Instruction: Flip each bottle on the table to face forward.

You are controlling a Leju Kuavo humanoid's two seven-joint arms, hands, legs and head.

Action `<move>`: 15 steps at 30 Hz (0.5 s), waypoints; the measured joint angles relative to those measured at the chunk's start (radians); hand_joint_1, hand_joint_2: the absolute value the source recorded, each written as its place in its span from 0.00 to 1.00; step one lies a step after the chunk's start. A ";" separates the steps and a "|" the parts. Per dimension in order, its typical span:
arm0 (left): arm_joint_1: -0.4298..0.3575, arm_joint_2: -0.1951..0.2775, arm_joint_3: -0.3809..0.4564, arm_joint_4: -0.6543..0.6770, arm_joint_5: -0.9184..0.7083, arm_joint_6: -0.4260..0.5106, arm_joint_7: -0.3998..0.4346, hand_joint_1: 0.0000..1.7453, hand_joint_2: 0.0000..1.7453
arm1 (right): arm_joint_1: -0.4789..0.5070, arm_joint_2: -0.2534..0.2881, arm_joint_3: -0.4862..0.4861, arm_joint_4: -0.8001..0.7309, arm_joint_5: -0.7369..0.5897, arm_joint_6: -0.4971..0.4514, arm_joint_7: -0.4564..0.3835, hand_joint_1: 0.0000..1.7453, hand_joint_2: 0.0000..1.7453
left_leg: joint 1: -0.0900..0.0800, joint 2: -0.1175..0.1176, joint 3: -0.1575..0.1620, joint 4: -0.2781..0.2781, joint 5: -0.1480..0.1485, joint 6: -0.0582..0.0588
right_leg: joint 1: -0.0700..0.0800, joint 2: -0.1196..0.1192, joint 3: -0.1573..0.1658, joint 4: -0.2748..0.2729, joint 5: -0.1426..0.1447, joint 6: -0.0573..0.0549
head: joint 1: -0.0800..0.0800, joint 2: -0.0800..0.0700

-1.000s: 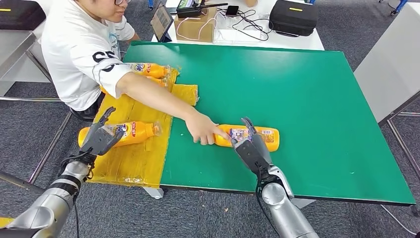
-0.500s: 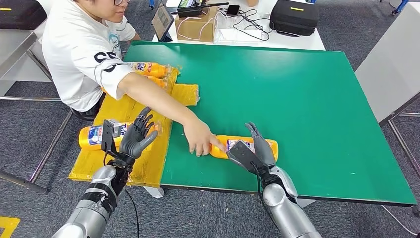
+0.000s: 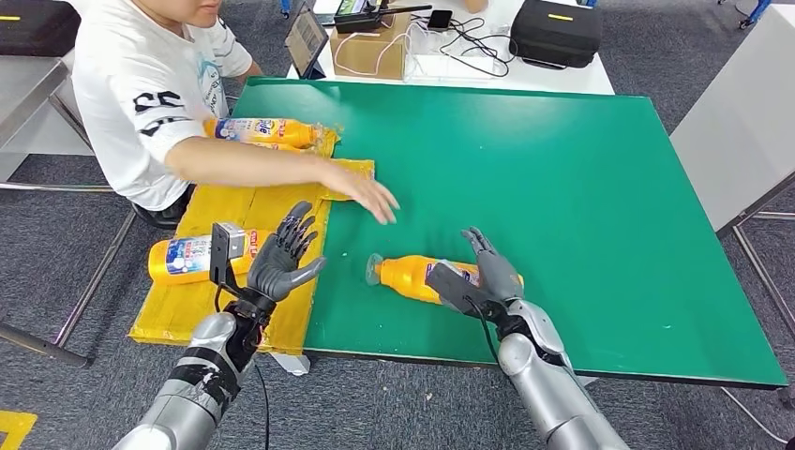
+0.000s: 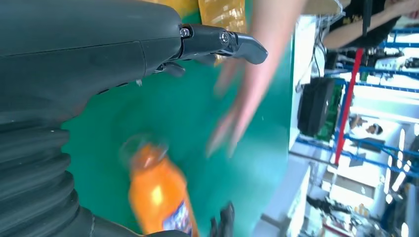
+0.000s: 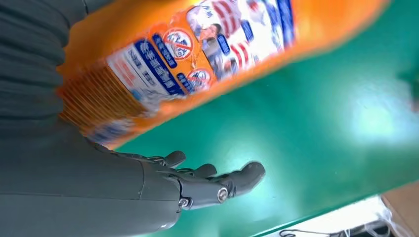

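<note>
We are looking down on a green counter (image 3: 562, 169) with an orange bottle (image 3: 412, 277) lying on its side near the front edge, its clear cap pointing left. Our right hand (image 3: 478, 277) is over the right part of this bottle, thumb on the near side and fingers (image 3: 483, 246) reaching over the far side, so the label is mostly hidden beneath it. In the right wrist view, the bottle's printed label (image 5: 197, 54) is in open view, while the dark fingers (image 5: 217, 185) are stretching out straight above the green surface rather than wrapping around it. The hand is not gripping the bottle, but we cannot tell whether it is lying on it.

Our left hand (image 3: 281, 258) is raised above the left edge of the counter, palm turned up, fingers spread wide and holding nothing. It is sitting well apart from the orange bottle, to its left.

Beneath and left of that hand, a yellow mat (image 3: 234, 309) is carrying a second bottle (image 3: 187, 258) on its side. A third bottle (image 3: 262, 131) is lying at the mat's far end.

A person in a white shirt (image 3: 131, 84) is sitting at the far left, reaching an open hand (image 3: 361, 192) over the counter, apart from the orange bottle.
</note>
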 joint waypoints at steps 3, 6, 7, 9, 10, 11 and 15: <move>0.000 0.000 -0.012 0.000 0.025 -0.014 0.007 0.00 1.00 | -0.055 -0.004 0.026 0.070 0.040 0.032 0.013 0.00 1.00 | 0.000 0.000 0.000 0.000 0.000 0.000 | 0.000 0.000 0.000 0.000 0.000 0.000 | 0.000 0.000; 0.000 0.000 -0.020 0.000 0.039 -0.026 0.012 0.00 1.00 | -0.095 -0.006 0.046 0.124 0.055 0.057 0.019 0.00 1.00 | 0.000 0.000 0.000 0.000 0.001 0.000 | 0.000 0.000 0.000 0.000 0.000 0.000 | 0.000 0.000; 0.000 0.000 -0.022 0.001 0.041 -0.028 0.013 0.00 1.00 | -0.104 -0.007 0.051 0.138 0.057 0.059 0.020 0.00 1.00 | 0.000 0.000 0.000 0.000 0.001 0.000 | 0.000 0.000 0.000 0.000 0.000 0.000 | 0.000 0.000; -0.001 0.000 -0.024 0.002 0.047 -0.032 0.015 0.00 1.00 | -0.118 -0.008 0.060 0.161 0.058 0.062 0.020 0.00 1.00 | 0.000 0.000 0.000 0.000 0.001 0.000 | 0.000 0.000 0.000 0.000 0.000 0.000 | 0.000 0.000; -0.001 0.000 -0.024 0.004 0.049 -0.033 0.016 0.00 1.00 | -0.125 -0.009 0.064 0.172 0.058 0.066 0.020 0.00 1.00 | 0.000 0.000 0.000 0.000 0.001 0.000 | 0.000 0.000 0.000 0.000 0.000 0.000 | 0.000 0.000; -0.001 0.000 -0.024 0.006 0.050 -0.035 0.017 0.00 1.00 | -0.131 -0.009 0.068 0.181 0.058 0.071 0.020 0.00 1.00 | 0.000 0.000 0.000 0.000 0.001 0.000 | 0.000 0.000 0.000 0.000 0.000 0.000 | 0.000 0.000; -0.002 0.002 -0.025 0.013 0.057 -0.043 0.022 0.00 1.00 | -0.154 -0.016 0.087 0.217 0.061 0.113 0.025 0.00 1.00 | 0.000 0.000 0.000 0.000 0.001 0.000 | 0.000 0.000 0.000 0.000 0.000 0.000 | 0.000 0.000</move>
